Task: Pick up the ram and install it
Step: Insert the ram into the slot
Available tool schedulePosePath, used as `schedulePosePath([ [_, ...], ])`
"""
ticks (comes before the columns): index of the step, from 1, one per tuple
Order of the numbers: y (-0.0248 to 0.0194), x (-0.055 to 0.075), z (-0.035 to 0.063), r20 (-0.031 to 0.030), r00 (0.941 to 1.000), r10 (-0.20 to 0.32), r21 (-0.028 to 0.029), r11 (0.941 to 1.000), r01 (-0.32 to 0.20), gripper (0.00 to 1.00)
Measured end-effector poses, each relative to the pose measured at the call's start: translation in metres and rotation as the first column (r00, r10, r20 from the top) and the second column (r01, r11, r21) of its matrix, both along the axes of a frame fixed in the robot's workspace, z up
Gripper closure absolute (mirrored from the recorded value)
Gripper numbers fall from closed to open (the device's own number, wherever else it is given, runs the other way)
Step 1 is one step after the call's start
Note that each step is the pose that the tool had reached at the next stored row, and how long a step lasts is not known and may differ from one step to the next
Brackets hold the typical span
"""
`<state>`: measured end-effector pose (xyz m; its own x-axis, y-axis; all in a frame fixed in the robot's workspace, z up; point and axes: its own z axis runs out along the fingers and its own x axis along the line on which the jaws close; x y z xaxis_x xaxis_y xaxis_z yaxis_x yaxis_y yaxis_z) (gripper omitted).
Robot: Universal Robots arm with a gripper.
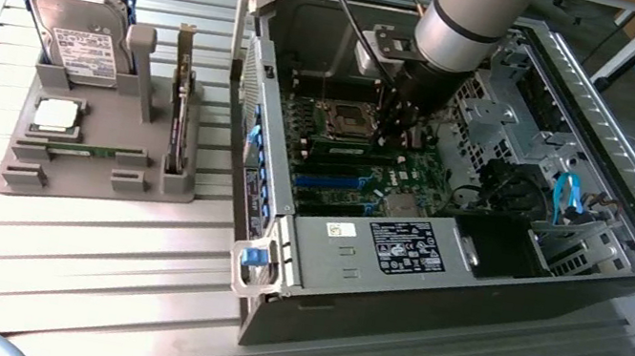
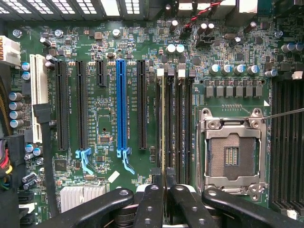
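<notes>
Seen edge-on in the wrist view, the ram [image 2: 164, 123] is a thin green strip standing in line with the first of several black memory slots [image 2: 183, 123] on the motherboard. My gripper [image 2: 165, 190] is shut on its near end, one black finger on each side. I cannot tell whether the stick is seated in the slot or just above it. In the exterior view my gripper [image 1: 400, 134] reaches down inside the open computer case [image 1: 434, 256], beside the processor socket [image 1: 346, 120]. A second, matching ram stick [image 1: 83, 149] lies on the grey holder [image 1: 72, 181].
The grey holder at the exterior view's left also carries a hard drive [image 1: 77, 36], a silver processor [image 1: 57, 115] and an upright expansion card [image 1: 181, 117]. An open processor socket [image 2: 232, 154] sits right beside the memory slots. Blue and black expansion slots [image 2: 121, 109] lie on the other side.
</notes>
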<state>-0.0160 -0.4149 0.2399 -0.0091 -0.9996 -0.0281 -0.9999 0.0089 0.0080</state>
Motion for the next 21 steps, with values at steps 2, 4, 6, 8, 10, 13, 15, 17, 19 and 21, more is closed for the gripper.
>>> schedulePosePath([
  [2,0.0,0.0,-0.0004,0.0,1.0,0.0,0.0001,1.0,0.0,0.88],
  [4,0.0,0.0,-0.0009,0.0,1.0,0.0,0.0,1.0,0.0,0.88],
  [6,0.0,0.0,-0.0009,0.0,1.0,0.0,0.0,1.0,0.0,0.88],
  [8,0.0,0.0,-0.0009,0.0,1.0,0.0,0.0,1.0,0.0,0.88],
  [10,0.0005,0.0,-0.0011,0.0001,1.0,0.0,0.0003,1.0,0.0,0.88],
  [13,0.0017,0.0,-0.0011,0.0,1.0,0.0,0.0,1.0,0.0,0.88],
  [15,0.0017,0.0,-0.0011,0.0,1.0,0.0,0.0001,1.0,0.0,0.88],
  [17,0.0017,0.0,-0.0011,0.0,1.0,0.0,0.0001,1.0,0.0,0.88],
  [19,0.001,-0.0001,-0.001,0.0,1.0,0.0,0.0,1.0,0.0,0.88],
  [21,0.0005,-0.0001,-0.0011,0.0,1.0,0.0,0.0,1.0,0.0,0.88],
])
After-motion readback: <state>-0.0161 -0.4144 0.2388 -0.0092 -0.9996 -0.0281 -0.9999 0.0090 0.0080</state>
